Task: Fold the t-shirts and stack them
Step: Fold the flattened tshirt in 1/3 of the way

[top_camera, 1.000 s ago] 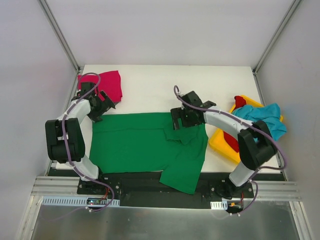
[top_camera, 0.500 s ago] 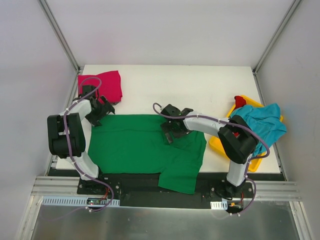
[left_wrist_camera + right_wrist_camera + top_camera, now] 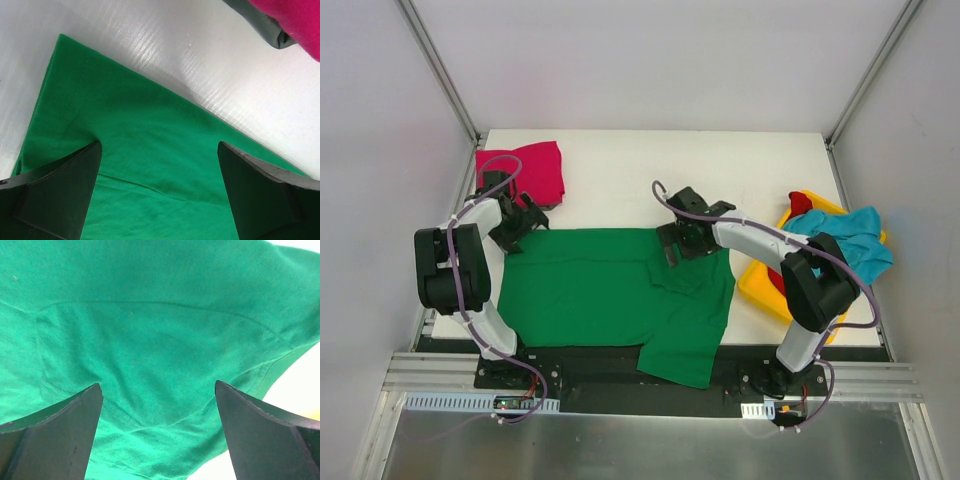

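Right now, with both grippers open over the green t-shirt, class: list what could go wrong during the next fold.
1. Part of the green t-shirt hangs past the table's near edge over the arm mounts; a pull may snag it or drag it off.
2. The cloth under the right gripper is rumpled, so it may pinch extra layers and fold crookedly.
3. The left gripper sits at the shirt's corner, close to the magenta t-shirt, and might catch that too.

No readable text, label or number shows anywhere.
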Robot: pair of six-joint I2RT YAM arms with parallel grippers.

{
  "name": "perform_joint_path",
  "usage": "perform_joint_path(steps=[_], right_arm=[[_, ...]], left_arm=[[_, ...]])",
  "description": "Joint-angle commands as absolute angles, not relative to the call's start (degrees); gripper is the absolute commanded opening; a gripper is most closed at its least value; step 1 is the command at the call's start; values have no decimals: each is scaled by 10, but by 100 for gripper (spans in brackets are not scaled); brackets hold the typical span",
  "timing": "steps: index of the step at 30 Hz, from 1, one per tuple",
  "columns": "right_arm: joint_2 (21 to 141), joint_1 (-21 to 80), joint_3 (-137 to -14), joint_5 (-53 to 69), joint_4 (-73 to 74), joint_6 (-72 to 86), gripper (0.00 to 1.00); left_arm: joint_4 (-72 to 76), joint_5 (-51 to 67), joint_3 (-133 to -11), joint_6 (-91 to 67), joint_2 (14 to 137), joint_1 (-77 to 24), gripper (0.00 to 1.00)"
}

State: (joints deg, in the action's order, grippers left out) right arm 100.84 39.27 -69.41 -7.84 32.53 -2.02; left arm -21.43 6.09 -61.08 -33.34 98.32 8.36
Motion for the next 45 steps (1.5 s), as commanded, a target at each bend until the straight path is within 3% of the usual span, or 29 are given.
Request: perform_joint_path(steps=[1,8,20,29,37,45], right_arm=[[997,346,-704,-6,301,-18,96],[1090,260,-737,74,289,-1,96],[1210,187,-873,106,316,-1,96],[1184,186,-889,120,306,-12,96],[1057,221,-840,72,315,-43,96],[852,296,-617,4,253,22,96]], left_arm=[[-227,70,-642,-322,1012,87,99],[-227,76,-687,-323,1053,87,99],[-235,89,-771,-322,1118,87,99],[-249,98,-787,-325,1114,87,99],[-288,92,-716,-332,952,86,99],[-334,53,-489,-440,699,85,99]])
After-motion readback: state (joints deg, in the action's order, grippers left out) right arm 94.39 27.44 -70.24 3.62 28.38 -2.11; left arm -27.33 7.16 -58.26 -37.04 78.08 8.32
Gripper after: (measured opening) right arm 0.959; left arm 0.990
